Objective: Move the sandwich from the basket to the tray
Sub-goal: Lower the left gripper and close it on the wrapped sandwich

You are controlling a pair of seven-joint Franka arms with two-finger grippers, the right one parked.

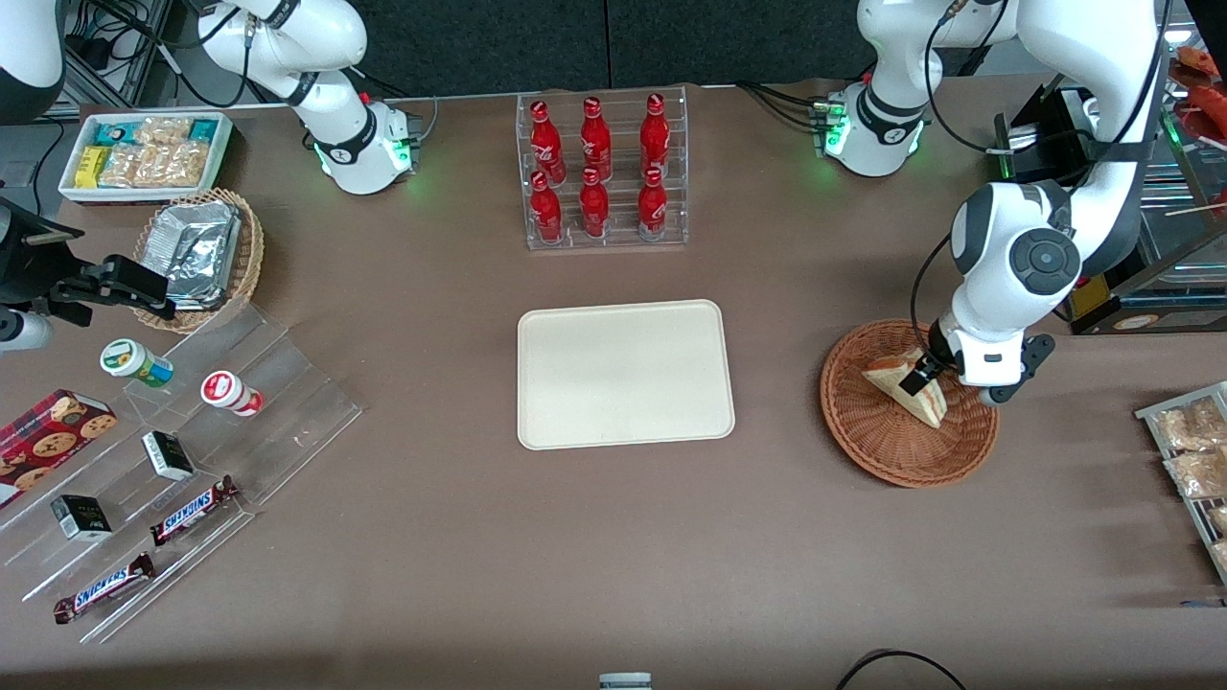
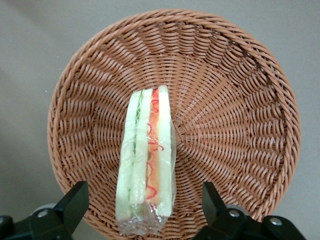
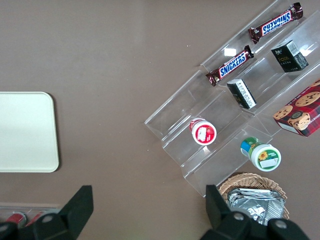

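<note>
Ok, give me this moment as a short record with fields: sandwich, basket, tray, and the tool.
sandwich: in the basket, lying on its side, wrapped in clear film
basket: reddish-brown wicker, toward the working arm's end of the table
tray: cream, nothing on it, mid-table
tool: open, fingers still above the sandwich, not gripping

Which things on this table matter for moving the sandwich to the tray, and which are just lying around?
Part of the job:
sandwich, lying in the basket
basket
tray, nothing on it
gripper, open, fingers still above the sandwich

Just lying about:
red bottles in a clear rack
Snickers bars
cookie box
foil packs in a tan basket
</note>
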